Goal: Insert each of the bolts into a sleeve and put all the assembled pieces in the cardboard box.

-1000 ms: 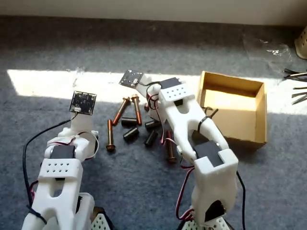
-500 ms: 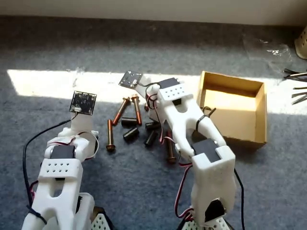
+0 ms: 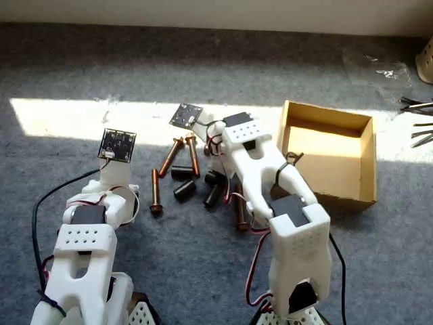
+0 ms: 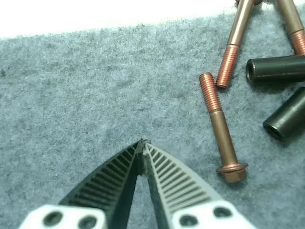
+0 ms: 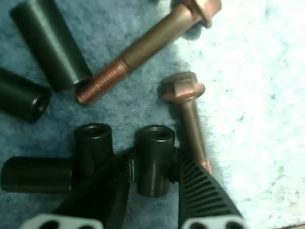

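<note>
High view gives the layout. The cardboard box [image 3: 369,162] sits on the grey carpet [image 3: 203,74], on the far side of the right arm [image 3: 270,183] from the parts pile. Loose bolts [image 3: 155,191] and black sleeves [image 3: 185,189] lie scattered between the two arms. The left arm [image 3: 101,210] stands just beside the pile.

Wrist views add the finger detail.

Left pincer [image 4: 144,143]: ribbed fingers [image 4: 171,176] pinched together tip to tip, nothing between them, over bare carpet. The nearest bolt [image 4: 221,126] lies close by with its head end toward the pincer, not touching it. Two sleeves lie beyond it.

Right pincer [image 5: 152,162]: parted just one sleeve's width and clamped on the held sleeve [image 5: 153,143], one finger against each side, open bore facing the camera. It is down in the pile, among the other parts. A second sleeve [image 5: 93,143] sits just beside it, outside one finger. A copper bolt [image 5: 188,114] runs along the other finger, head pointing away from the pincer. Can't tell whether that bolt touches the finger.
</note>
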Action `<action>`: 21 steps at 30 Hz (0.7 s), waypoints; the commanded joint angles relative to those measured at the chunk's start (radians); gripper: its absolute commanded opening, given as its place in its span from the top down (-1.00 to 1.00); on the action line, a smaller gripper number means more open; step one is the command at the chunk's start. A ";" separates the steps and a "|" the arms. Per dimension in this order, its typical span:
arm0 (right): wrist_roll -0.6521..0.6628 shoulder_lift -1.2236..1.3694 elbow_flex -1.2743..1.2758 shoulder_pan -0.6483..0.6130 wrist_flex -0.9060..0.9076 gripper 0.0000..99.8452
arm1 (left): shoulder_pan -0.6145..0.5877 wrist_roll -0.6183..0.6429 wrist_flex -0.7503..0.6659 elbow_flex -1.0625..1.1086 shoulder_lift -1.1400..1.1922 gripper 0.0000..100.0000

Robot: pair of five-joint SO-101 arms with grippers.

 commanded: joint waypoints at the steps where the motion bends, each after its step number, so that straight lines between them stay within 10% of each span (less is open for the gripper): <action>1: 0.008 -0.010 -0.008 -0.022 0.016 0.99 | -0.010 -0.005 -0.015 -0.005 0.007 0.99; 21: -0.207 -0.194 -0.246 -0.019 0.318 0.99 | -0.010 -0.005 -0.015 -0.005 0.007 0.99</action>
